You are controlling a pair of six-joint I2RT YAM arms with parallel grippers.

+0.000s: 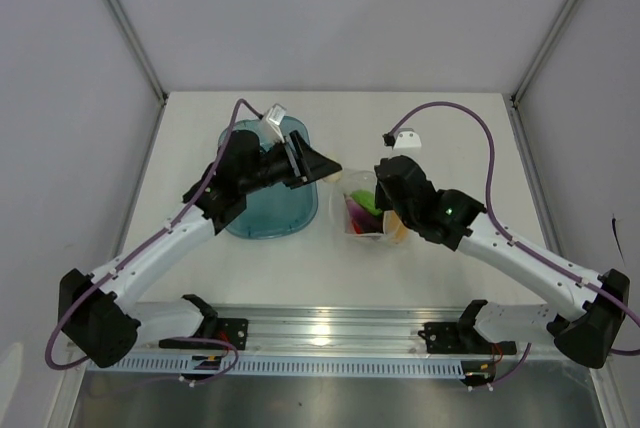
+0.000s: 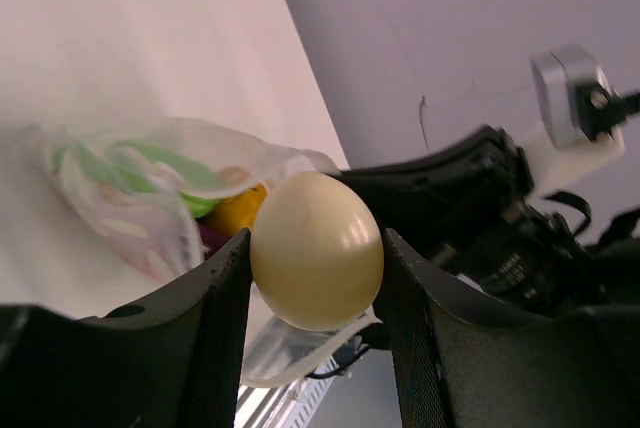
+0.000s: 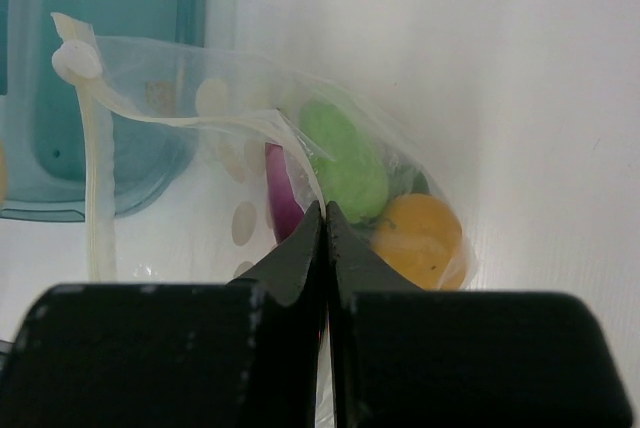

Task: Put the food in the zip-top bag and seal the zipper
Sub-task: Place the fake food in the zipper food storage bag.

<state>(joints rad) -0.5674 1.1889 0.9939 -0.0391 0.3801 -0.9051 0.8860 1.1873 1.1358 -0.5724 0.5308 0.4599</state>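
Beside bag (image 3: 200, 163), left tool (image 2: 315, 240) clasps white ball (image 2: 316, 266), right tool (image 3: 325, 213) pinches bag

White arm links (image 1: 160, 248), black joints, black left gripper (image 2: 316, 278) and right gripper (image 3: 324, 213), looping purple cables (image 1: 440, 105), green wrist light (image 1: 449, 211)

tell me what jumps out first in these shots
The white ball, clamped in the left gripper, sits at the centre of the left wrist view. Beside the teal tub, the right gripper pinches the edge of the zip-top bag, with green, purple and orange food already inside.
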